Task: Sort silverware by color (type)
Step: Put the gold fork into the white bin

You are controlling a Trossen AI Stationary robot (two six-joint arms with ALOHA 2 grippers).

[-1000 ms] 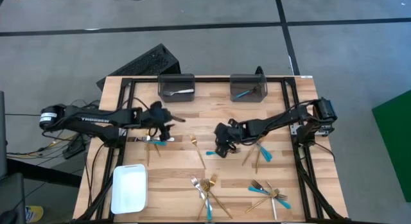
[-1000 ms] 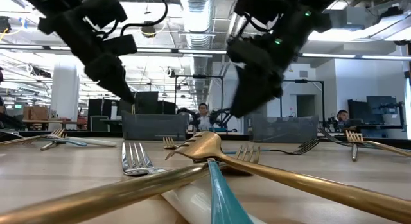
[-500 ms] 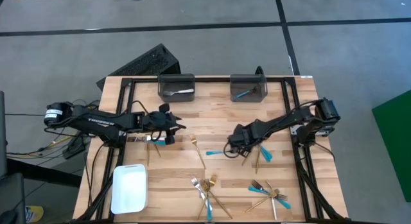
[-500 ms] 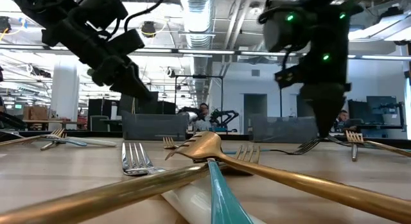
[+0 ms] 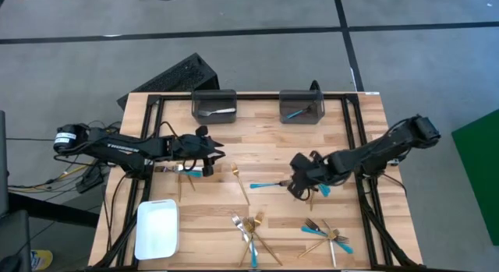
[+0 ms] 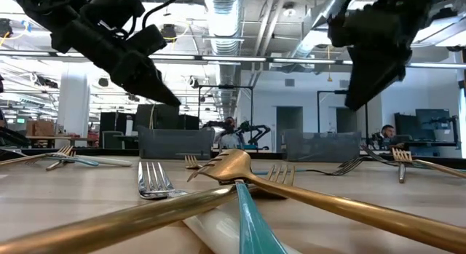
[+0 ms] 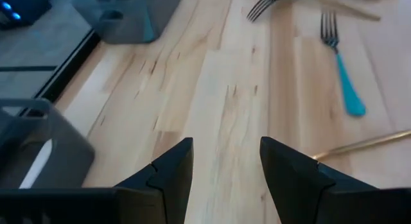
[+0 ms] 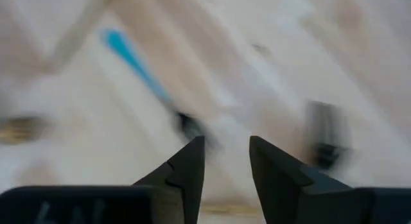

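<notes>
Since the earlier frame the right gripper (image 5: 300, 185) has been carried rightward across the table, from beside the blue fork (image 5: 265, 185) to its head end; its fingers are seen apart and empty. The left gripper (image 5: 209, 153) is held over the left side, fingers apart, nothing gripped. One silver piece (image 5: 221, 111) is lodged in the left bin (image 5: 214, 103), one blue piece (image 5: 295, 113) in the right bin (image 5: 302, 105). Most silverware (image 5: 251, 226) is still scattered; sorting is judged barely begun.
</notes>
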